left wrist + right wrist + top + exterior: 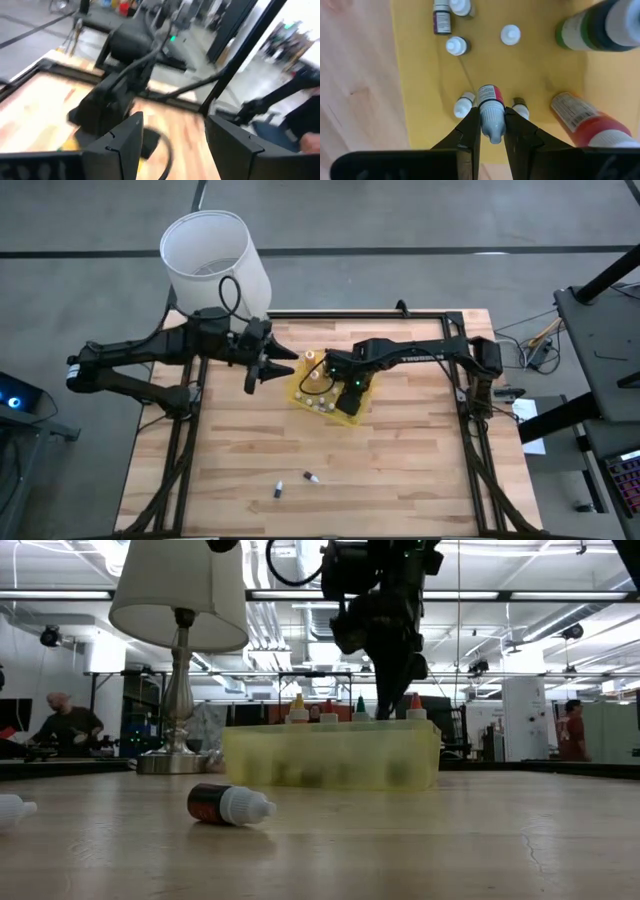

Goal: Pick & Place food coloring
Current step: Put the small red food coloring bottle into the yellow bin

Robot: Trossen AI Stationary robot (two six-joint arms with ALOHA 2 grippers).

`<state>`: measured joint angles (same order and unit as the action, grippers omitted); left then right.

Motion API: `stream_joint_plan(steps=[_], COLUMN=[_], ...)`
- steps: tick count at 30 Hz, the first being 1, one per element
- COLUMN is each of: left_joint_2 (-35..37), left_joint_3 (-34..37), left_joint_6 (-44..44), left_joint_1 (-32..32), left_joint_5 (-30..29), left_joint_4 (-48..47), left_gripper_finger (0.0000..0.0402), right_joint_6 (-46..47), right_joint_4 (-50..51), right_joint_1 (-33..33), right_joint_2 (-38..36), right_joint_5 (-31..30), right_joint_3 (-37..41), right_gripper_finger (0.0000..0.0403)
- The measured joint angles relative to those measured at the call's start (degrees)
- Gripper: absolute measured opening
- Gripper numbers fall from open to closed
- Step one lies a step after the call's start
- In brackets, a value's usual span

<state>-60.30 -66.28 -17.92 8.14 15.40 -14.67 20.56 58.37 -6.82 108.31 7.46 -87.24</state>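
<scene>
The yellow tray [352,408] stands mid-table and holds the food coloring: tall bottles, one yellow, one green [580,30] and two red [585,122], whose tips [328,710] rise over the tray's rim, and several small vials [456,46] on its floor. My right gripper [492,120] points down into the tray, shut on one small vial [490,100]. Two more vials [279,488] [311,477] lie on the wood near the front edge. My left gripper [262,370] waits open, left of the tray, raised and holding nothing. My right gripper pinches the small vial between its two fingertips [471,125] at the pale cap end [492,131], coming from above and pointing down. The labelled body [490,94] sticks out past the fingertips toward the tray floor. Whether it touches the floor, I cannot tell.
A white-shaded lamp [212,255] stands at the table's far left corner, behind my left arm. One loose vial [228,805] lies on its side in front of the tray. A black frame [360,314] runs along the table's edges.
</scene>
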Motion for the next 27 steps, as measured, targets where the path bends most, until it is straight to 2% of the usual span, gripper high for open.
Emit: stream_joint_plan(steps=[5, 12, 17, 20, 27], left_joint_2=[2.17, 4.60, 7.14, 8.84, 11.87], left_joint_3=[0.04, 0.20, 3.00, 6.33, 15.19], left_joint_6=[3.02, 5.52, 5.70, 5.12, 1.09], left_joint_1=[0.00, 0.00, 0.00, 0.00, 0.00], left_joint_5=[-2.34, -3.59, -4.14, -4.70, -4.83], left_joint_4=[-5.62, -5.56, -5.32, -2.98, 9.42], left_gripper_finger=[0.0185, 0.0185, 0.0185, 0.0185, 0.0185], right_joint_6=[-0.11, -0.40, 0.25, 0.43, 2.55], right_joint_4=[-0.33, -0.22, -0.34, -0.35, -0.53], right_joint_1=[-0.21, -0.16, -0.20, -0.20, -0.25], right_joint_2=[1.89, 6.31, 6.95, 6.95, 6.95], right_joint_5=[0.32, 2.12, 1.66, 1.47, -0.04], right_joint_3=[-0.13, -0.47, -0.72, -0.79, -1.14], right_gripper_finger=[0.0054, 0.0054, 0.0054, 0.0054, 0.0054])
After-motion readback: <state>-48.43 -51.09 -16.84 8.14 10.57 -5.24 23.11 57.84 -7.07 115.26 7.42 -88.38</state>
